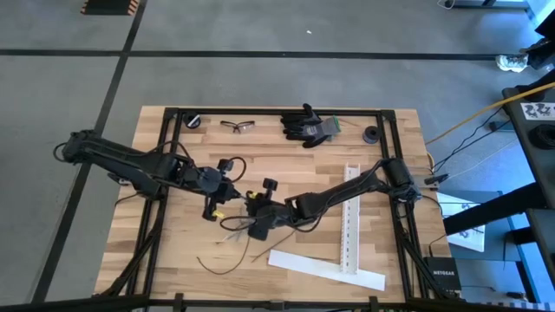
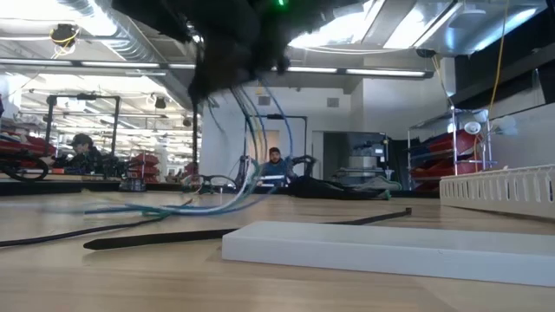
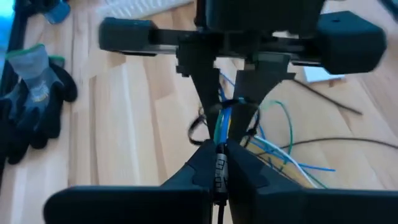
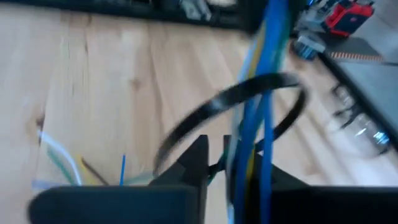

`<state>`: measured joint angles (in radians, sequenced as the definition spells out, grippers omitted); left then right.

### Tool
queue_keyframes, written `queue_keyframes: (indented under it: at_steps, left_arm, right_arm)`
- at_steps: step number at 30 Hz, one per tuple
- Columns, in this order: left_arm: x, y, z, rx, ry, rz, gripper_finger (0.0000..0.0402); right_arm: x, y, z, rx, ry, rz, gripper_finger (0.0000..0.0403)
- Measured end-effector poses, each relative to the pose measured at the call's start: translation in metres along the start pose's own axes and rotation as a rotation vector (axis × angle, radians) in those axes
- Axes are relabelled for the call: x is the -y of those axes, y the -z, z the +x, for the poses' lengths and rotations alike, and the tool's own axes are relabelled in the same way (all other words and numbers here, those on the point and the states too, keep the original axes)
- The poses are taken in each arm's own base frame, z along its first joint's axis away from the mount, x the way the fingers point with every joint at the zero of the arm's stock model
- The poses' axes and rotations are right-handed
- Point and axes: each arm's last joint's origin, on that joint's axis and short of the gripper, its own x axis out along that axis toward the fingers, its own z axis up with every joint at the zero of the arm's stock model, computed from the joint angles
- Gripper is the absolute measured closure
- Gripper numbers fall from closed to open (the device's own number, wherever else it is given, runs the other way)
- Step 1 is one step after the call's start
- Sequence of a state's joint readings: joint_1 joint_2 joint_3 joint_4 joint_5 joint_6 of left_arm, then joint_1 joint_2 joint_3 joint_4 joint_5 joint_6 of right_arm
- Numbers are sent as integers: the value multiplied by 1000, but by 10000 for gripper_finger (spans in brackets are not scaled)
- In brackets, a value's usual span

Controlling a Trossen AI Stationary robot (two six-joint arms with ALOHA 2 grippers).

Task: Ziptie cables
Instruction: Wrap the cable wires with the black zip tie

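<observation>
Left gripper (image 3: pixel 219 163) reaching toward tabletop centre, pinching cables (image 3: pixel 222 121) | right gripper (image 3: pixel 225 93) opposite, fingers on the ziptie beside the cables | ziptie (image 4: pixel 236 102) looped around them

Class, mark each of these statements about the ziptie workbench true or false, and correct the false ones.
1. A black ziptie forms a loop around the cables. True.
2. The left gripper is wide open and away from the cables. False: it is shut on them.
3. A pair of gloves lies at the far edge of the table. True.
4. The safety glasses sit on the white strip. False: they lie on bare wood near the gloves.
5. The right gripper is close to the cables. True.
</observation>
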<state>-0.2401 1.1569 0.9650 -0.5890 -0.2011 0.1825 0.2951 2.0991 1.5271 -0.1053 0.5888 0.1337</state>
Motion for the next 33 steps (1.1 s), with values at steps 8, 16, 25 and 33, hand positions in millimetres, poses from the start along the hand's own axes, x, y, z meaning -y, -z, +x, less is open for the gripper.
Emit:
queue_keyframes:
  at_steps: [8,16,25,33]
  left_arm:
    - [1,18,23,-38,-11,-55,400]
    - [1,13,37,33,-27,-76,400]
    - [1,16,72,-23,-35,-84,400]
    - [4,20,81,-68,-25,-144,400]
  right_arm:
    - [-3,45,10,28,-90,70,290]
    - [-2,59,11,-4,-84,45,265]
    - [1,67,12,-78,-61,-2,221]
    - [2,67,11,-96,-81,-75,169]
